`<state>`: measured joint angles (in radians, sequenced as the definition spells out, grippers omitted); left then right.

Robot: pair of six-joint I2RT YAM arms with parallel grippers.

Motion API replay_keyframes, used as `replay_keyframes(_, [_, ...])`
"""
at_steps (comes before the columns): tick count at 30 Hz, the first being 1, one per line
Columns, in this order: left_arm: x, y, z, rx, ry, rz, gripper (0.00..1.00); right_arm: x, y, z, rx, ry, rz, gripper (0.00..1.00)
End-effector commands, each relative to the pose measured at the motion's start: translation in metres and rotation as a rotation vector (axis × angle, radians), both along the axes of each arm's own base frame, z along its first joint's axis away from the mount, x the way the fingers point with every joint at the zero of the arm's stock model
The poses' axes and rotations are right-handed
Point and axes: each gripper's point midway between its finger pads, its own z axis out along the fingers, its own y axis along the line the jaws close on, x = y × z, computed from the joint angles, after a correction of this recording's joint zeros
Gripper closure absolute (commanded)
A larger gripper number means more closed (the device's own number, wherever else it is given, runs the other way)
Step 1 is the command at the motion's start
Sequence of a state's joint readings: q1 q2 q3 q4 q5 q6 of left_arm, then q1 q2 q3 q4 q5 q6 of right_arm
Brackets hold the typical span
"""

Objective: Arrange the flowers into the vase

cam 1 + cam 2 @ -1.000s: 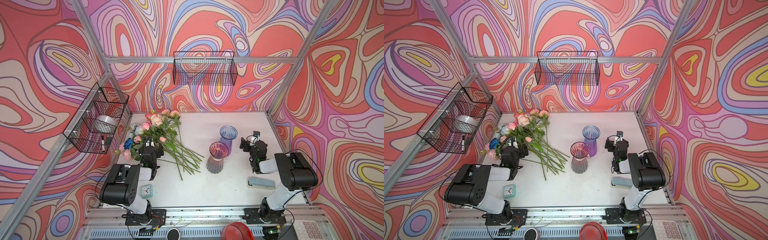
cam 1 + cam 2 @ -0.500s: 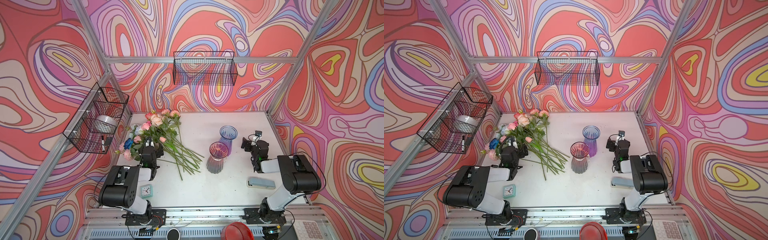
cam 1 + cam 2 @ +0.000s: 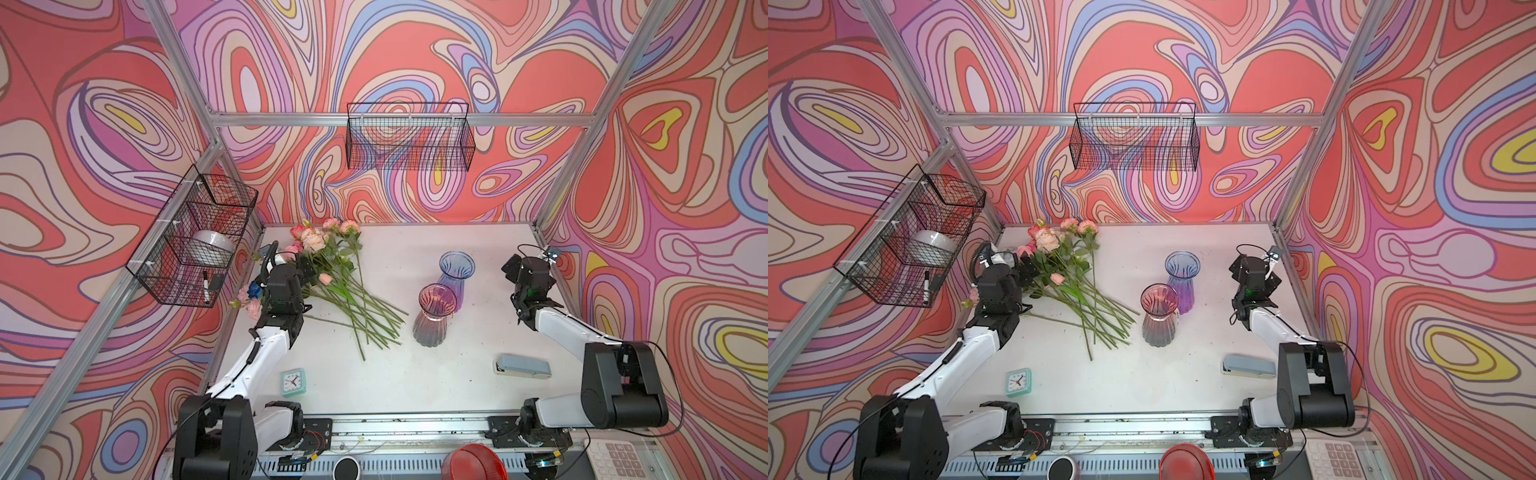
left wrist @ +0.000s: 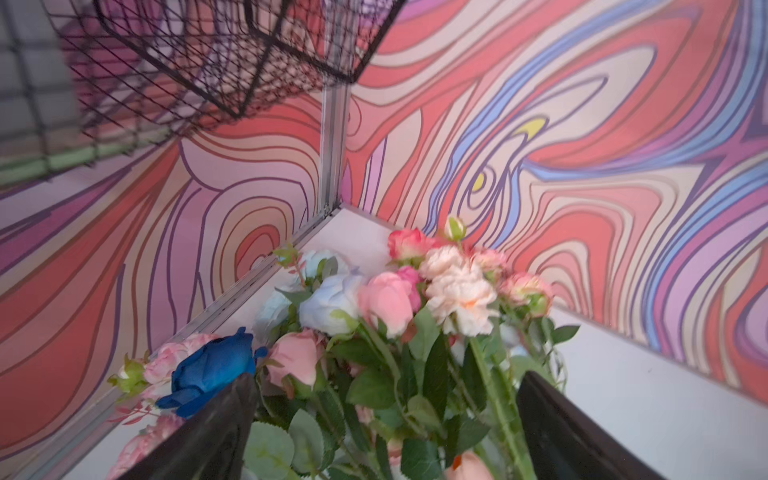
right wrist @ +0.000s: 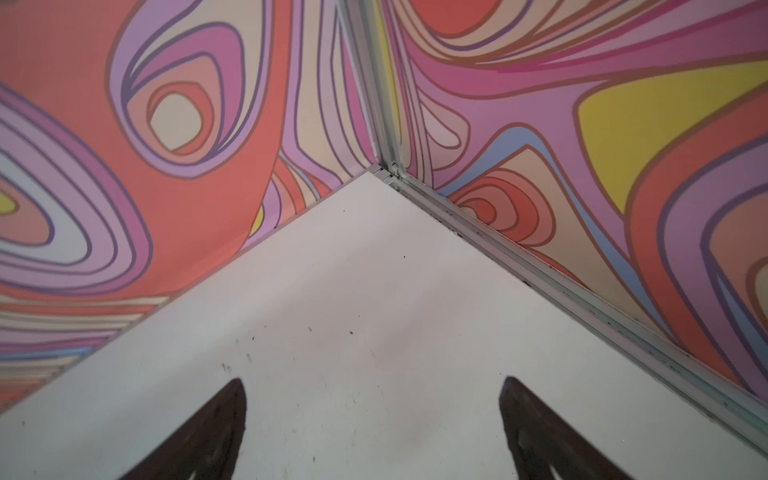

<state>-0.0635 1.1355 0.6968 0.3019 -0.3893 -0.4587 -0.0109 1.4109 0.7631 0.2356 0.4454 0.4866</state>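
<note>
One pink vase (image 3: 433, 318), top views only.

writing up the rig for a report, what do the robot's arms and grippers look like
Both match: the left arm and right arm have white tapered links, bulky black joint housings and thin black cables. The left gripper and right gripper each have two dark, pointed fingers.

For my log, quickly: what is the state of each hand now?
Left hand: open at the flowers, holding nothing.
Right hand: open, holding nothing.
</note>
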Motion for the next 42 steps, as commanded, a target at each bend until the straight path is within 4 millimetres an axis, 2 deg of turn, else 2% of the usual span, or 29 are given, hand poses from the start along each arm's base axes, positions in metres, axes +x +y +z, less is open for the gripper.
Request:
replay_keyframes(1, [-0.016,-0.004,-0.022,-0.336,0.057,0.064,0.00,-0.018,0.001,-0.020,0.147,0.119,-0.045,0.02])
replay_keyframes(2, [-0.014,-0.013,-0.017,-0.346,0.052,0.006,0.00,-0.018,0.005,-0.016,0.167,0.109,-0.029,0.02])
replay_keyframes(6, [-0.010,-0.054,0.007,-0.412,-0.007,-0.239,0.00,-0.011,0.041,0.023,0.166,0.073,0.219,0.02])
replay_keyframes(9, [-0.017,-0.069,0.028,-0.473,-0.103,-0.336,0.00,-0.009,0.070,0.049,0.198,0.073,0.396,0.04])
replay_keyframes(11, [-0.023,-0.074,0.040,-0.500,-0.148,-0.374,0.00,-0.009,0.089,0.056,0.233,0.111,0.499,0.07])
replay_keyframes(15, [-0.034,-0.081,0.048,-0.546,-0.171,-0.415,0.00,-0.013,0.121,0.064,0.316,0.174,0.665,0.20])
replay_keyframes(18, [-0.041,-0.093,0.054,-0.549,-0.169,-0.495,0.00,-0.022,0.141,0.070,0.332,0.199,0.758,0.25])
replay_keyframes(22, [-0.044,-0.119,0.058,-0.555,-0.092,-0.641,0.07,-0.028,0.169,0.069,0.284,0.263,0.821,0.26])
replay_keyframes(24, [-0.044,-0.131,0.055,-0.570,-0.038,-0.697,0.12,-0.026,0.180,0.064,0.248,0.298,0.823,0.31])
replay_keyframes(28, [-0.047,-0.146,0.050,-0.547,0.016,-0.746,0.15,-0.019,0.197,0.057,0.238,0.324,0.840,0.40])
replay_keyframes(33, [-0.055,-0.167,0.044,-0.470,0.072,-0.789,0.23,-0.009,0.204,0.048,0.219,0.366,0.824,0.53])
replay_keyframes(42, [-0.062,-0.179,0.049,-0.465,0.083,-0.843,0.23,-0.001,0.206,0.038,0.184,0.410,0.795,0.83])
